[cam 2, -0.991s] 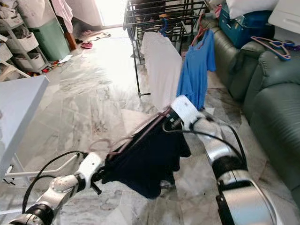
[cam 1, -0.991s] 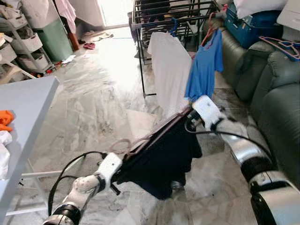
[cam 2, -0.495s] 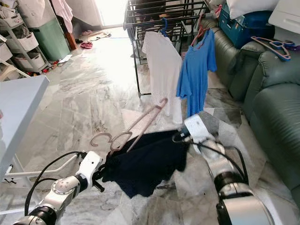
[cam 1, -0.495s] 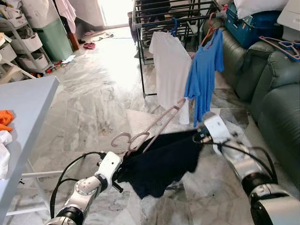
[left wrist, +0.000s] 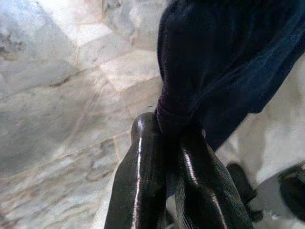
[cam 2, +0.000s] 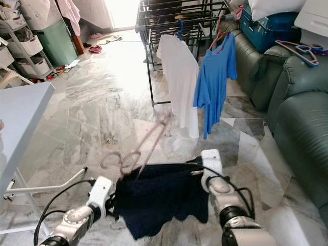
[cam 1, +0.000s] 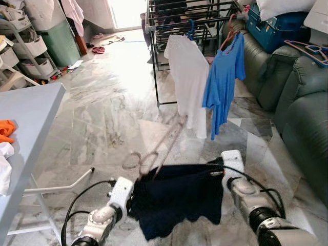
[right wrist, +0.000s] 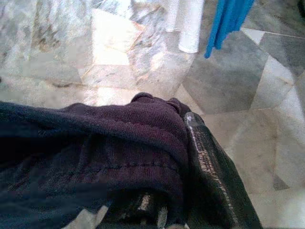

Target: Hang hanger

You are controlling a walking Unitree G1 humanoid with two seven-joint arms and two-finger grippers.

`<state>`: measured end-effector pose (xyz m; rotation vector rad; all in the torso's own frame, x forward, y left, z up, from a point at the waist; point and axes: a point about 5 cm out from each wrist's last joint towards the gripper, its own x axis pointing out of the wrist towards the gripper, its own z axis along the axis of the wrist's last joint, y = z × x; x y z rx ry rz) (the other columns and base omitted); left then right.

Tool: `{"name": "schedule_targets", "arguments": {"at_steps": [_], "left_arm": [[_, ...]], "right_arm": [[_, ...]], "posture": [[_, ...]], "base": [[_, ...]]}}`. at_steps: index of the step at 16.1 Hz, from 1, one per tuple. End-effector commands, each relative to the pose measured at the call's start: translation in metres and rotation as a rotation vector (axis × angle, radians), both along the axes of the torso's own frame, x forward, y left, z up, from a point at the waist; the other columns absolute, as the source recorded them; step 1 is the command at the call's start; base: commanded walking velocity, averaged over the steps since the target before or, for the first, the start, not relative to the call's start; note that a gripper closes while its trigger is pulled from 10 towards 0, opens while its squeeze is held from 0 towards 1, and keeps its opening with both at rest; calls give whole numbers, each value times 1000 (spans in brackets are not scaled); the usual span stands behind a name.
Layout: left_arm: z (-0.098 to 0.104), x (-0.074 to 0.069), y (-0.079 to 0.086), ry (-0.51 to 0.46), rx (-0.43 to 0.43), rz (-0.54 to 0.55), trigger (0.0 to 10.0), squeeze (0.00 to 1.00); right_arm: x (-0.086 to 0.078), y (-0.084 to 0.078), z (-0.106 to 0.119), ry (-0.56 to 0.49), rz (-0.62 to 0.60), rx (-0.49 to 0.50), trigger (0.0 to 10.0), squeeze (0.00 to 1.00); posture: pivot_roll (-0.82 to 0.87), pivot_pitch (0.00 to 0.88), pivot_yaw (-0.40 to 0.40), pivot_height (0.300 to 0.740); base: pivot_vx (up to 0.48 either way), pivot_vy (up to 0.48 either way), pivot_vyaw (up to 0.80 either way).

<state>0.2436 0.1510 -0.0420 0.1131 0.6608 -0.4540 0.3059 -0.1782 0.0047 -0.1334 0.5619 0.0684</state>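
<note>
The left gripper [left wrist: 167, 138] is clamped on one corner of the dark garment [cam 1: 179, 197]; a blurred hanger [cam 1: 159, 148] rises just above and ahead of it. The right gripper [right wrist: 183, 143] pinches the opposite corner. The cloth is judged soft and light. The stiff hanger would best be taken near its hook.

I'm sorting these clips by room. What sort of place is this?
Probably a home living or laundry area: a drying rack with a white shirt and blue shirt, a green sofa, and a marble floor.
</note>
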Motion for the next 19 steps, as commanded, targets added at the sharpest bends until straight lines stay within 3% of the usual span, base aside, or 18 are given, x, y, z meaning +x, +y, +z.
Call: {"name": "schedule_targets", "arguments": {"at_steps": [1, 3, 7, 19], "left_arm": [[-8, -10, 21, 46, 81, 49, 10000, 0], [-19, -25, 25, 110, 170, -23, 10000, 0], [-23, -34, 31, 131, 223, -64, 10000, 0], [-23, -35, 32, 129, 220, -62, 10000, 0]], "right_arm": [[-4, -1, -4, 12, -4, -20, 0, 0], [-22, 5, -22, 92, 1, -5, 0, 0], [-38, -6, -36, 153, -49, -13, 0, 0], [-39, -8, -36, 157, -56, -12, 0, 0]], "posture": [[-151, 0, 110, 740], [-153, 0, 109, 740], [-154, 0, 113, 740], [-155, 0, 113, 740]], "base": [[0, 0, 0], [0, 0, 0], [0, 0, 0], [0, 0, 0]]}}
